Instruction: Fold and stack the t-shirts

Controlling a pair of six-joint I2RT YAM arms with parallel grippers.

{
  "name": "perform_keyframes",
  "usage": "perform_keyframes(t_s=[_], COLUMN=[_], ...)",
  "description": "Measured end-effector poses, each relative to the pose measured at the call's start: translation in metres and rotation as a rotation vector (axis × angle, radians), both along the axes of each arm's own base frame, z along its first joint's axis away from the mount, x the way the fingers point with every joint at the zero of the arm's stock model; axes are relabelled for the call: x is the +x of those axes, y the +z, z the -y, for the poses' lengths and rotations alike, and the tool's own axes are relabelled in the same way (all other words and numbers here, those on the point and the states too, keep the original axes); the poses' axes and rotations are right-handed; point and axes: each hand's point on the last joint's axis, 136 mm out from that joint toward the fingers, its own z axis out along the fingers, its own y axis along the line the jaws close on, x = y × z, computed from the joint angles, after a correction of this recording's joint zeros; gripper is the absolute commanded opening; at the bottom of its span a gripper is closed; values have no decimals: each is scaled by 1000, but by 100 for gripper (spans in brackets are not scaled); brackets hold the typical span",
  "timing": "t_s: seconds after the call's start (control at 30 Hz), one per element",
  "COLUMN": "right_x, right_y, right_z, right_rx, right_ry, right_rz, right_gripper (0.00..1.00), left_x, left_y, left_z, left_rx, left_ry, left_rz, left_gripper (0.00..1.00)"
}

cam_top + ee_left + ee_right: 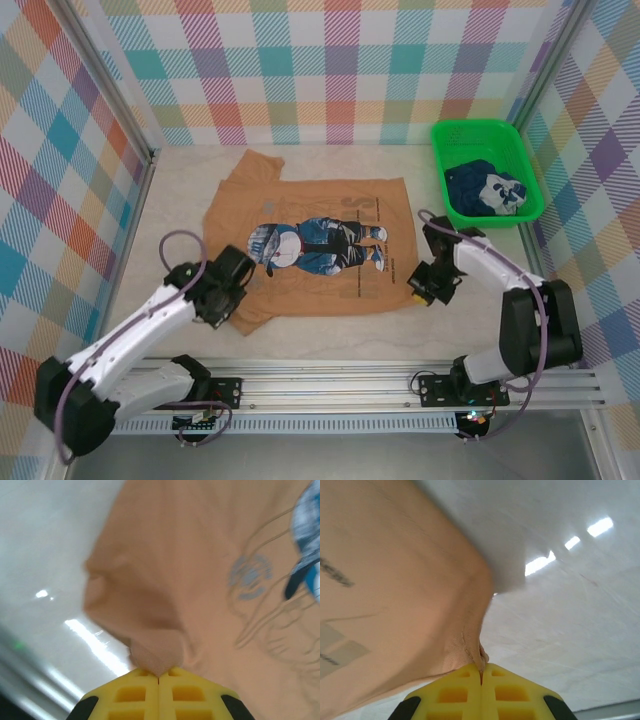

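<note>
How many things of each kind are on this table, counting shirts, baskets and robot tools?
T-shirts: 2, the tan t-shirt and the navy t-shirt
Baskets: 1, the green basket
Tools: 2, the left tool and the right tool
Total: 5

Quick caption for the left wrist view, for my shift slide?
Left claw shut on a pinched fold at the tan t-shirt edge, pale table alongside.
</note>
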Motion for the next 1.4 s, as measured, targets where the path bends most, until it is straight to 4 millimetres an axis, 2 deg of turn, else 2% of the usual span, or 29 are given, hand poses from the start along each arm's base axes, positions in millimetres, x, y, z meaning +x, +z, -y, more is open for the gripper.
perform_keyframes(t_s=[0.1,0.27,0.37,0.47,0.63,0.77,1.2,1.4], right_x=[29,65,83,95,110,121,141,153], right_y=[8,14,16,16,15,15,10,16], right_z=[-5,-7,-8,-9,-10,-10,1,8], right_rx=[15,23,23,17,6,-4,-55,-74], right_ry=[17,25,27,26,25,23,5,-16], right_rz=[37,68,83,89,98,108,111,134], right_gripper=[0,0,0,0,0,0,0,0], left_x=[51,135,173,197,217,225,224,221], left_y=[6,33,47,51,46,43,51,51], left_z=[5,9,5,-1,-5,-7,-35,-43], left_rx=[-25,-30,-24,-6,17,43,138,167], left_ry=[-11,-95,-127,-154,-204,-236,-211,-198], left_rz=[29,106,151,167,151,136,104,84], left_gripper=[0,0,0,0,0,0,0,0])
